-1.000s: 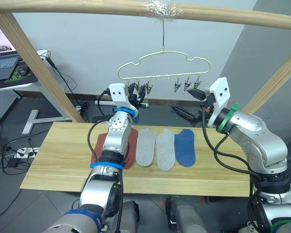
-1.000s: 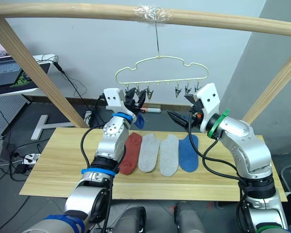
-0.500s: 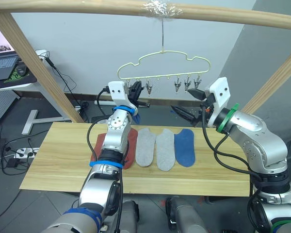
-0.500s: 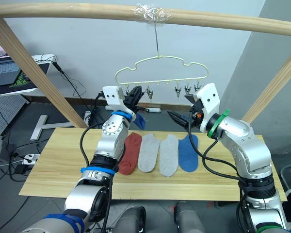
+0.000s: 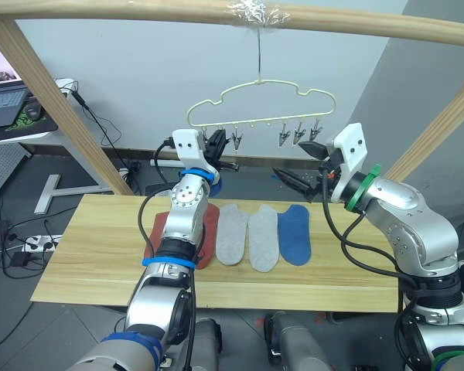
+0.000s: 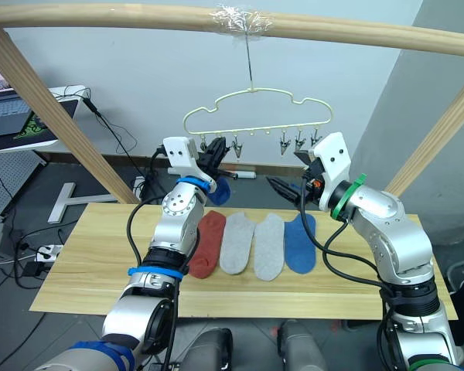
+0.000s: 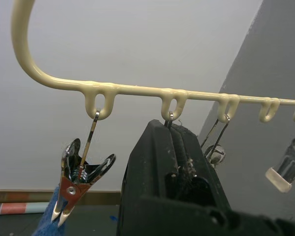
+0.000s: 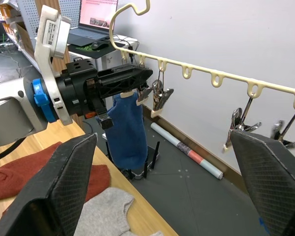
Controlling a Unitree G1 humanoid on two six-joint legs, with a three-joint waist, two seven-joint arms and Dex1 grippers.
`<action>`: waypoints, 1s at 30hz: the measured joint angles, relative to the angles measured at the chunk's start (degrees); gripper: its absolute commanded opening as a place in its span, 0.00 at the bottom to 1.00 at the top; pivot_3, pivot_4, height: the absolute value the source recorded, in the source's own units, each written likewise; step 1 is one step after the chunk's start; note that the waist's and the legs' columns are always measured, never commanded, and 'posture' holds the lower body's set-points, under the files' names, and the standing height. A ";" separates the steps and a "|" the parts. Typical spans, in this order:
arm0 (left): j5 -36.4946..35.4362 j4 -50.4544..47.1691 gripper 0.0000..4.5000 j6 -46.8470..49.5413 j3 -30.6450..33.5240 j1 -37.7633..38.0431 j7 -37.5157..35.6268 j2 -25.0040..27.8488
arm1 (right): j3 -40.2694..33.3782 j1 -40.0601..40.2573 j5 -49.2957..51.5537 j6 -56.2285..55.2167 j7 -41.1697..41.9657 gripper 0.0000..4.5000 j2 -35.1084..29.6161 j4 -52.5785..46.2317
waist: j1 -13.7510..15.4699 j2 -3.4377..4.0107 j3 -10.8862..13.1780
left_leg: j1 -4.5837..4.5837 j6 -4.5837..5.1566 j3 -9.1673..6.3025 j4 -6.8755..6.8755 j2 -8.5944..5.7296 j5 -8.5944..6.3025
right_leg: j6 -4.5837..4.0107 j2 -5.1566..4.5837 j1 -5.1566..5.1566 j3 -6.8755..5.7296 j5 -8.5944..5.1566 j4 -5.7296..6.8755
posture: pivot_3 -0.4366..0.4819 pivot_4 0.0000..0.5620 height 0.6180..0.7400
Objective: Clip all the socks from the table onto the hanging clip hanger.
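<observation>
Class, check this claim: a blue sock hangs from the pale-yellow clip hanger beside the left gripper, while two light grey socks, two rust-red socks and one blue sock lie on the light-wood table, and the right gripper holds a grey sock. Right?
Not quite. The right gripper holds nothing; its fingers stand open, as the right wrist view shows. The rest holds: the hanging blue sock is on the pale-yellow clip hanger by the left gripper, and the table carries the two light grey socks, two rust-red socks and one blue sock.

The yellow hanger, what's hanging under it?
Under the clip hanger, small metal clips dangle from its bar. A blue sock hangs by the left gripper, whose fingers hide the clip that may hold it.
</observation>
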 measured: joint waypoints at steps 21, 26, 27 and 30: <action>0.10 -10.95 0.64 5.19 -1.08 7.81 0.20 -0.33 | 0.01 0.01 -0.09 -0.09 0.05 1.00 0.04 0.12 | -0.16 -0.03 0.33 | -0.04 0.00 0.00 -0.04 0.00 0.00 | 0.00 -0.01 -0.01 0.03 0.00 -0.07 | 0.39 0.43 1.00; 0.24 -10.93 0.39 5.43 -1.78 7.94 0.03 -0.55 | 0.01 0.01 -0.11 -0.09 0.03 1.00 0.04 0.12 | -0.17 -0.03 0.37 | -0.05 0.00 -0.03 -0.06 0.02 -0.01 | 0.00 -0.01 -0.02 0.03 0.00 -0.09 | 0.39 0.43 1.00; 0.24 -10.91 0.39 5.51 -1.79 7.93 0.04 -0.54 | 0.01 0.01 -0.13 -0.09 0.03 1.00 0.04 0.12 | -0.17 -0.03 0.38 | -0.05 0.00 -0.03 -0.06 0.02 -0.01 | 0.00 -0.01 -0.02 0.03 0.00 -0.09 | 0.39 0.43 1.00; 0.26 -10.80 0.39 5.74 -1.77 7.93 0.10 -0.52 | 0.01 0.01 -0.14 -0.10 0.01 1.00 0.04 0.13 | -0.18 -0.03 0.40 | -0.05 0.00 -0.03 -0.06 0.02 -0.01 | 0.00 -0.01 -0.02 0.03 0.00 -0.09 | 0.39 0.43 1.00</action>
